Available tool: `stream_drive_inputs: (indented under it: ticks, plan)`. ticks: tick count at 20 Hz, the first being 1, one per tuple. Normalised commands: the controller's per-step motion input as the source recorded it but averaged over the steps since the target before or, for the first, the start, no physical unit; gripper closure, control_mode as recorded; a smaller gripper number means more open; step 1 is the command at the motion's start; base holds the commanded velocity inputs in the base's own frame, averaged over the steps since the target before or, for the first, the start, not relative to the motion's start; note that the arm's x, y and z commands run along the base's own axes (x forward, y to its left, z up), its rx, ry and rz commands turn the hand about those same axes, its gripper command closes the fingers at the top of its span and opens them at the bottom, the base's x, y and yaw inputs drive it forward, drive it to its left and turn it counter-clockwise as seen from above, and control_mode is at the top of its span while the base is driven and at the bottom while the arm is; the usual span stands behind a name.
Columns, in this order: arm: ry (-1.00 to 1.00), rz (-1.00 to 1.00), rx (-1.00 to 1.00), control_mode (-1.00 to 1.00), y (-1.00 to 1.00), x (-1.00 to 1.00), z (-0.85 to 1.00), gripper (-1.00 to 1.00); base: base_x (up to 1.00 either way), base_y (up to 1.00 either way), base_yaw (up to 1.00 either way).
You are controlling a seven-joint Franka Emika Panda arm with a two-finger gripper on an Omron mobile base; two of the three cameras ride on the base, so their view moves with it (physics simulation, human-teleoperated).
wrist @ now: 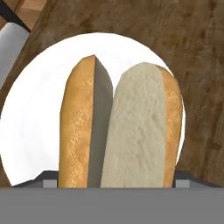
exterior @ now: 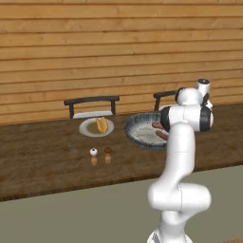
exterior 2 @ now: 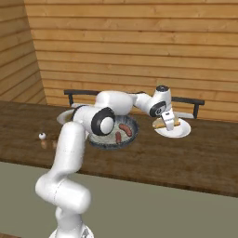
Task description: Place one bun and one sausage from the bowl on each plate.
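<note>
Dark wooden counter (exterior: pixel 42 152), plank wall (exterior: pixel 95 47)

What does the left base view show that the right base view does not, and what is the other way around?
The left base view shows a bun lying on the left plate and a second small brown shaker beside the white one. The right base view shows the gripper holding a bun over the right plate. Both views share the bowl with two sausages inside, the white shaker, the wooden counter and the two chairs behind.
</note>
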Motion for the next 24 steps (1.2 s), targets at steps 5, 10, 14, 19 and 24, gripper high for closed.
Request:
stream_drive_inputs:
  ticks: [5, 10, 14, 19, 24]
  plan:
    - [-0.04, 0.00, 0.01, -1.00, -0.35, 0.52, -0.66, -1.00, 0.00, 0.00, 0.00]
    - [-0.05, 0.00, 0.00, -1.00, 0.00, 0.06, -0.09, -1.00, 0.00, 0.00, 0.00]
    - [-0.06, 0.00, 0.00, -1.00, 0.03, -0.22, 0.32, -1.00, 0.00, 0.00, 0.00]
    - [-0.10, 0.03, -0.02, -1.00, 0.25, -0.75, 0.45, -1.00, 0.00, 0.00, 0.00]
    - [-0.06, 0.28, -0.14, -1.00, 0.60, -1.00, 0.57, -1.00, 0.00, 0.00, 0.00]
